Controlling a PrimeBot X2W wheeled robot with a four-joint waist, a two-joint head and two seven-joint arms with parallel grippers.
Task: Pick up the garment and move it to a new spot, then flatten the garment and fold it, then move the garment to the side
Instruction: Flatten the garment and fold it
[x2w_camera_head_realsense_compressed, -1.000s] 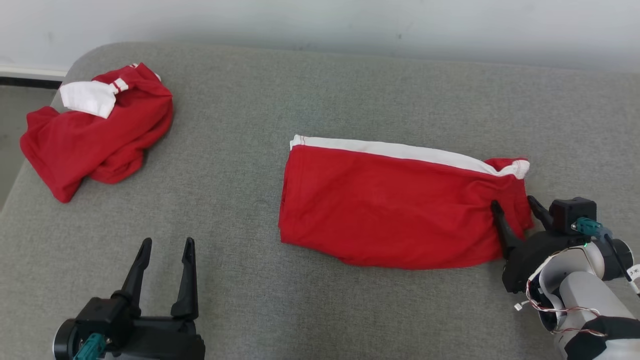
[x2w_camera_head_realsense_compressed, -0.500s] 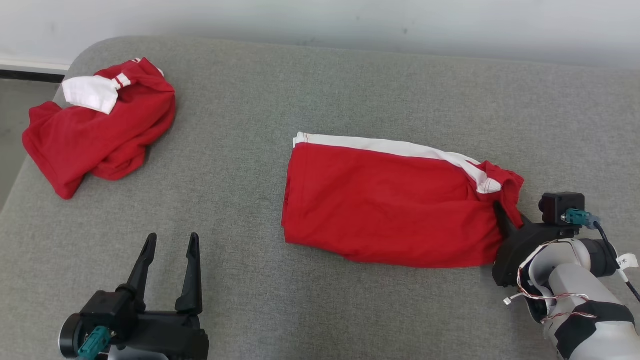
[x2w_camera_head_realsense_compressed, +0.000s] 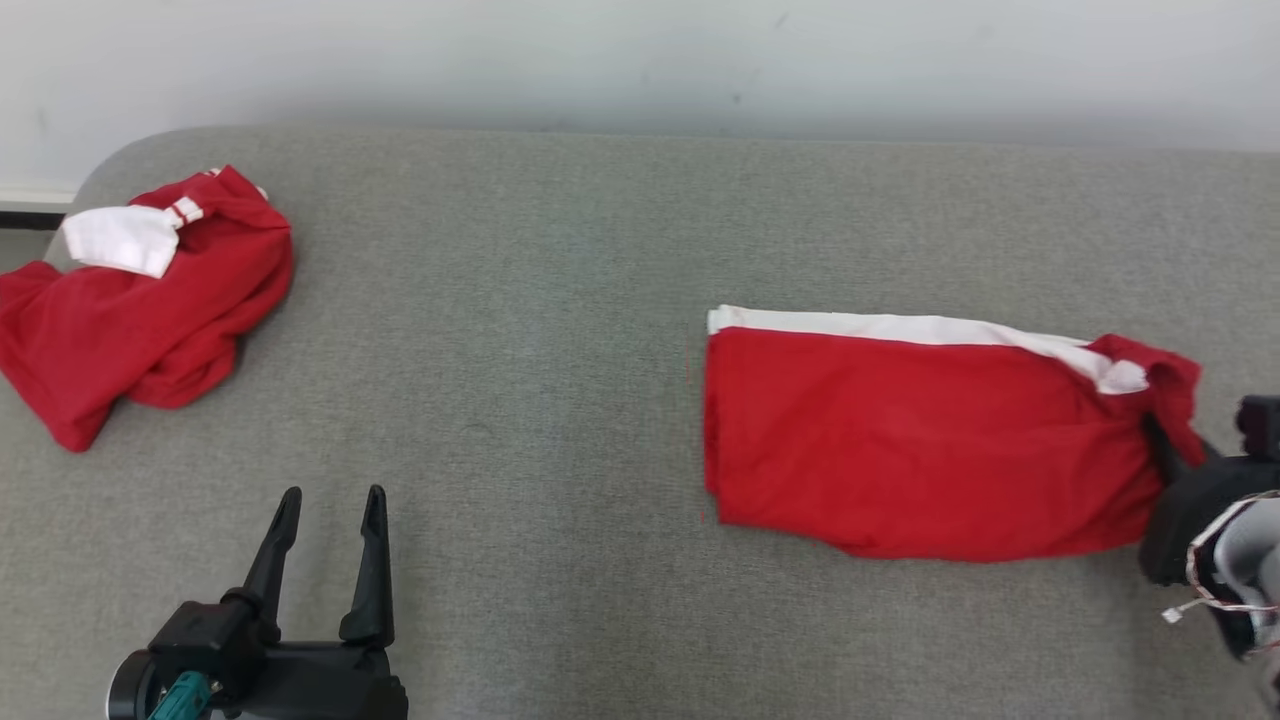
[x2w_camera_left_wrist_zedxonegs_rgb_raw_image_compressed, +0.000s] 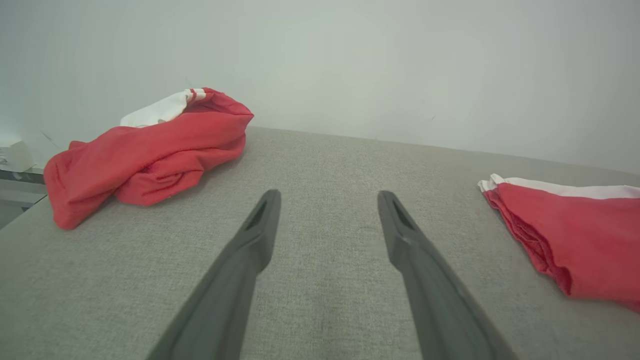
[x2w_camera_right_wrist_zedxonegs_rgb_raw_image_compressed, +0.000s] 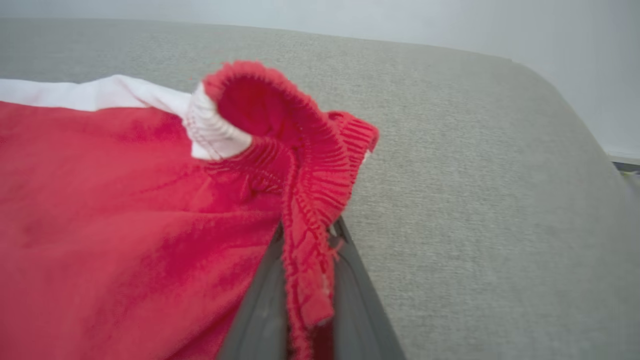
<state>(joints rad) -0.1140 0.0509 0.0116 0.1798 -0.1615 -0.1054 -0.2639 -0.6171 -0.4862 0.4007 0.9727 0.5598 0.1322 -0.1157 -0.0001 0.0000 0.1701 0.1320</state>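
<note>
Garment (x2w_camera_head_realsense_compressed: 920, 440) lies lengthwise left-right, right end pinched in right gripper (x2w_camera_head_realsense_compressed: 1165, 445) jaws; left gripper (x2w_camera_head_realsense_compressed: 332, 495) jaws spread.

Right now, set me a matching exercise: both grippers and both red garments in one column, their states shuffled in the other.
Column one:
1. left gripper
2. right gripper
3. folded garment
4. crumpled garment

Column two:
A. heaped at the far left
B. shut on red cloth
C. open, holding nothing
D. laid mostly flat, right of centre

Pairs: 1-C, 2-B, 3-D, 4-A.
</note>
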